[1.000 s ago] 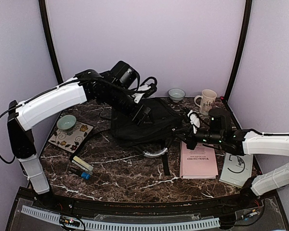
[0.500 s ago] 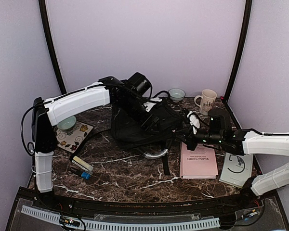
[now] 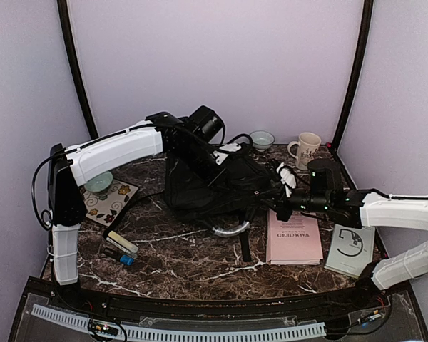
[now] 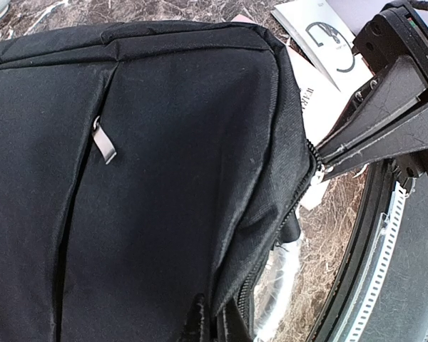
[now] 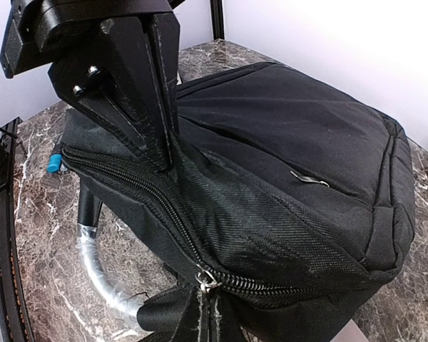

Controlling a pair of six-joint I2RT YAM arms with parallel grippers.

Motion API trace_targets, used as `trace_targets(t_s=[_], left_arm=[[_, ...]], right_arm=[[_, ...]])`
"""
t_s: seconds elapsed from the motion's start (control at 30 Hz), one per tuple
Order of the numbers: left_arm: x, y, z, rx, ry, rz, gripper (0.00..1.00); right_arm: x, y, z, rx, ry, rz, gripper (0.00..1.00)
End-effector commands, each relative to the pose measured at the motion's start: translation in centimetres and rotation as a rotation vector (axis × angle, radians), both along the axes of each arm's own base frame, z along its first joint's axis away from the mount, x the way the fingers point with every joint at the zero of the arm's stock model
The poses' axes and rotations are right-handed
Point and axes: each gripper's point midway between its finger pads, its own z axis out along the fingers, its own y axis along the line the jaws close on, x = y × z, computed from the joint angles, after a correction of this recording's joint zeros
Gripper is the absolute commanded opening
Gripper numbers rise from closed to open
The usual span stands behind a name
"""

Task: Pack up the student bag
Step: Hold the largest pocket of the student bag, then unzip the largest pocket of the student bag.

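Observation:
The student bag (image 3: pixel 200 189) is a large black backpack lying mid-table, with its silvery loop handle (image 3: pixel 228 228) at the front. My left gripper (image 3: pixel 228 174) is shut on a fold of the bag's fabric (image 4: pixel 164 142) beside the zipper, fingertips (image 4: pixel 196 320) pinched together. In the right wrist view that left gripper (image 5: pixel 167 160) presses into the bag (image 5: pixel 285 142) from above. My right gripper (image 3: pixel 272 197) is shut on the metal zipper pull (image 5: pixel 205 279) at the bag's right corner. The same pull (image 4: pixel 317 171) shows in the left wrist view at the right gripper (image 4: pixel 324 160).
A pink book (image 3: pixel 294 239) and a white booklet (image 3: pixel 351 249) lie at the front right. A mug (image 3: pixel 307 149) and a small bowl (image 3: pixel 262 139) stand at the back. On the left are a bowl (image 3: pixel 98 182), a patterned mat (image 3: pixel 103 201) and some markers (image 3: pixel 120 249).
My left arm came down onto the bag, then its gripper closed on the fabric by the zipper. The right arm has stayed in place, shut on the zipper pull.

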Motion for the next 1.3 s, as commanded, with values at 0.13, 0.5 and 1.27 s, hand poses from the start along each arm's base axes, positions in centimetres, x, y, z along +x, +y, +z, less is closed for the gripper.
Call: trace_targets(t_s=[0.13, 0.5, 1.27], left_arm=[[1.5, -0.8, 4.4, -0.108, 0.002, 0.098, 0.0], [1.6, -3.6, 6.5, -0.281, 0.163, 0.224, 0.0], [3.3, -5.7, 12.2, -0.521, 0.151, 0.284, 0.0]], right_arm=[[0.8, 0.8, 3.8, 0.079, -0.071, -0.014, 0.0], [0.8, 3.0, 5.1, 0.113, -0.039, 0.037, 0.0], [-4.0, 6.0, 3.5, 0.035, -0.06, 0.279, 0.0]])
